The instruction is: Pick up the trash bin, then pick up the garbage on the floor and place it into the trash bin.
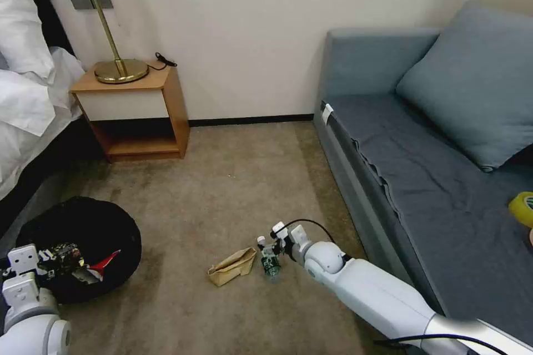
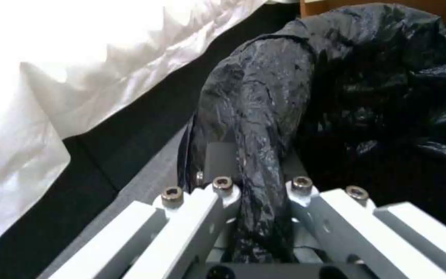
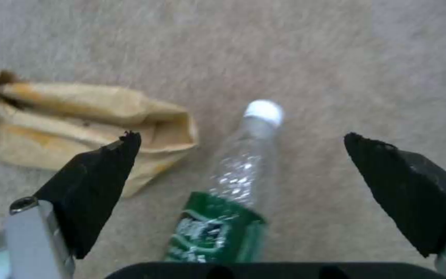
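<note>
The right gripper (image 1: 270, 248) hangs low over the carpet (image 1: 233, 188) at about 6 o'clock in the head view, its black-padded fingers (image 3: 96, 182) spread wide with a clear green-labelled bottle (image 3: 233, 193) lying between them, untouched by either pad. The bottle lies on its side, its white cap pointing away from the wrist. Just beside it, toward 9 o'clock in the head view, lies the tan crumpled paper bag (image 1: 232, 266), its near end close to one finger of the gripper but not held.

The left gripper (image 1: 41, 266) sits at about 8 o'clock in the head view, at the near rim of the trash bin (image 1: 78, 222). The left wrist view shows its fingers closed on a bunched fold of the black bag (image 2: 256, 155) over the bin's rim. Inside the bin a red-and-white wrapper (image 1: 102, 265) lies against the black lining.

The bed (image 1: 28, 94) runs along 9 to 10 o'clock, a wooden nightstand (image 1: 139, 111) with a brass lamp (image 1: 116, 66) stands near 11 o'clock, and a grey-blue sofa (image 1: 433, 166) fills the 2 to 4 o'clock side
</note>
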You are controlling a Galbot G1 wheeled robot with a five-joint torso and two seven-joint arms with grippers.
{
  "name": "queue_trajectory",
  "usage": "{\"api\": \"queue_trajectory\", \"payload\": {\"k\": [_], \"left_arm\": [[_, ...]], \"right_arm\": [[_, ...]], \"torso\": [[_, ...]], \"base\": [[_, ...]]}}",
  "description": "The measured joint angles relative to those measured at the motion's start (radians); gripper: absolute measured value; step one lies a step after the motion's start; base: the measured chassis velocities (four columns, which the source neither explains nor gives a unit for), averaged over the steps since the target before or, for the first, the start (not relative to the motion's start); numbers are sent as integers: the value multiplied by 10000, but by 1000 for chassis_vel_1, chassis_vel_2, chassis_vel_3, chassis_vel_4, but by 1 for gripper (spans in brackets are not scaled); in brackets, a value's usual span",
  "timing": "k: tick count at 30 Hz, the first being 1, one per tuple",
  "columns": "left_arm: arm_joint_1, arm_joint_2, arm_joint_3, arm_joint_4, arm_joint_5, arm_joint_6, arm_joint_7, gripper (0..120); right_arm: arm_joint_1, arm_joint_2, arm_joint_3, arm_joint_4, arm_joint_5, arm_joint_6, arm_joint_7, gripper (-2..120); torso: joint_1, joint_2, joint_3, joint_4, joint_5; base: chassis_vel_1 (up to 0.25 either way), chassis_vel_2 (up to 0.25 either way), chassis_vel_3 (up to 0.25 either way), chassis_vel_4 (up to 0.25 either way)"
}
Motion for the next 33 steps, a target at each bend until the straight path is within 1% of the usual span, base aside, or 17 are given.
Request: {"api": "queue_trajectory", "payload": {"k": [5,6,9,17,19,21,22,23,24,25,27,28,29,31,32,33], "left_arm": [[103,-104,48,-101,99,-42,-4,4],[103,-104,48,-101,99,-42,-4,4],[170,-174,82,-261,178,-44,14,4],[279,-311,105,-434,237,-43,24,4],[314,-357,104,-494,237,-41,23,4],[319,-361,104,-501,238,-41,23,4],[339,-365,97,-521,238,-45,26,4],[339,-365,97,-521,238,-45,26,4],[351,-367,88,-547,238,-60,31,4],[352,-369,85,-554,238,-62,31,4],[358,-401,69,-617,238,-76,34,4],[358,-401,69,-617,238,-76,34,4],[361,-409,69,-622,238,-82,34,4],[375,-434,69,-626,235,-120,33,4],[375,-434,69,-626,235,-120,33,4],[384,-437,68,-626,231,-140,32,4]], "right_arm": [[-101,652,21,-1065,-483,223,-259,100],[-101,652,21,-1065,-483,223,-259,100],[-158,911,209,-1654,-854,385,-441,100],[-232,1109,477,-2187,-1236,446,-729,99],[-296,1233,538,-2479,-1452,437,-964,92],[-313,1244,537,-2506,-1514,431,-1017,90],[-350,1267,539,-2563,-1649,422,-1151,84],[-350,1267,539,-2563,-1649,422,-1151,84],[-366,1296,539,-2605,-1705,414,-1213,77],[-367,1303,540,-2614,-1716,414,-1222,76],[-368,1349,579,-2681,-1765,415,-1252,64],[-368,1349,579,-2681,-1765,415,-1252,64],[-368,1351,595,-2686,-1772,418,-1254,61],[-392,1370,770,-2698,-1851,456,-1257,49],[-392,1370,770,-2698,-1851,456,-1257,49],[-405,1385,860,-2719,-1915,480,-1262,45]], "torso": [[0,0,0,2,0],[0,0,0,2,0],[0,0,0,0,-1],[0,0,0,0,-1],[0,0,0,1,0],[0,0,1,0,0],[0,0,0,0,-1],[0,0,0,0,-1],[0,0,0,0,-1],[0,0,0,0,0],[0,0,0,0,0],[0,0,0,0,0],[0,0,0,0,0],[0,0,0,0,-1],[0,0,0,0,-1],[0,0,0,0,0]], "base": [[0,0,0,0],[0,0,0,0],[0,0,0,0],[0,0,0,0],[0,0,0,0],[0,0,0,0],[0,0,0,0],[0,0,0,0],[0,0,0,0],[0,0,0,0],[0,0,0,0],[0,0,0,0],[0,0,0,0],[0,0,0,0],[0,0,0,0],[0,0,0,0]]}}
